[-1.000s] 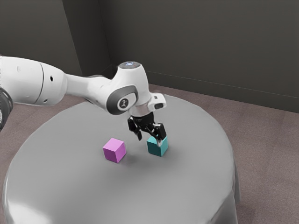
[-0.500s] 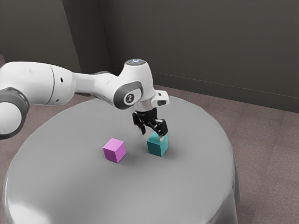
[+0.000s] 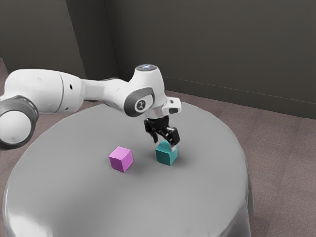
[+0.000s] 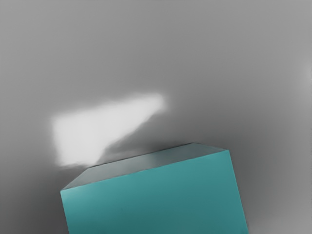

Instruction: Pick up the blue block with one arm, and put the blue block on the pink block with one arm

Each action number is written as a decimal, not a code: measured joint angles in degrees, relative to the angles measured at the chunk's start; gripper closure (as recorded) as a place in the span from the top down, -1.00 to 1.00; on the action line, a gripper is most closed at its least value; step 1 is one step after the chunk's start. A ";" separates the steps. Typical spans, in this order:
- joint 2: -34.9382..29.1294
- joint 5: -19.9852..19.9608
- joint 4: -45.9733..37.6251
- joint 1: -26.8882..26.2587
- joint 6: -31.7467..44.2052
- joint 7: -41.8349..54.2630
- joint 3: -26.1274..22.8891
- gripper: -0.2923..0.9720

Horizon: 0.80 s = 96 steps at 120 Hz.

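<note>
**Open fingers poised over the teal-blue block**

The blue block (image 3: 166, 155) is a plain, smooth-faced cube, more teal than true blue. It sits flat on the round grey table (image 3: 74, 197), near its middle. The pink block (image 3: 121, 159) rests nearby toward the exterior view's left, apart from it. The black fingers (image 3: 164, 143) hang spread just above the blue block's top and grasp nothing. In the wrist view the blue block (image 4: 156, 200) lies right under the hand, one edge angled, beside a bright reflection on the table (image 4: 243, 73).
</note>
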 joint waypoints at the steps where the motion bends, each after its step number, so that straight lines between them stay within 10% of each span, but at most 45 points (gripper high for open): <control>1: 0.04 0.01 0.03 -0.04 -0.02 0.05 0.00 0.54; 96: 0.54 -0.62 0.97 -1.15 -0.52 2.22 0.54 0.54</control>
